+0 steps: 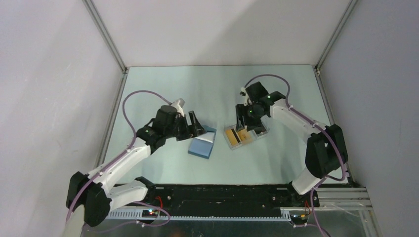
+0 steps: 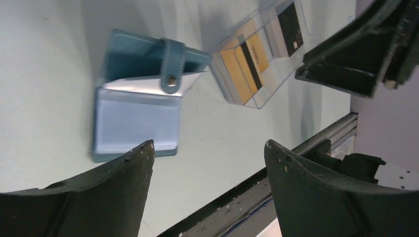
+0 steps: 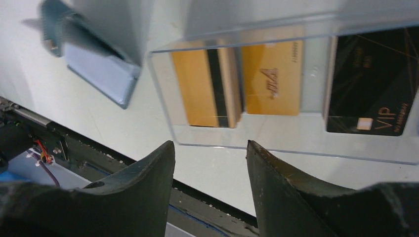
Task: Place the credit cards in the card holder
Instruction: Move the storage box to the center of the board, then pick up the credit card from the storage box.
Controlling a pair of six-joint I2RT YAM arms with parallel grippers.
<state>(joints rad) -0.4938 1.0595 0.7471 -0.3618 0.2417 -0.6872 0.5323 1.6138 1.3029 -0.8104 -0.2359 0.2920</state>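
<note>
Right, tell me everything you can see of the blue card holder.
The card holder is a small blue book-like wallet, its cover leather-like with pale stitching. A blue strap with a metal snap folds over the cover's edge. It lies open on the pale table, translucent plastic sleeves facing up; no card shows in the top one. It sits beside the clear tray, apart from it. The open left gripper is close by; it does not touch the holder.
</note>
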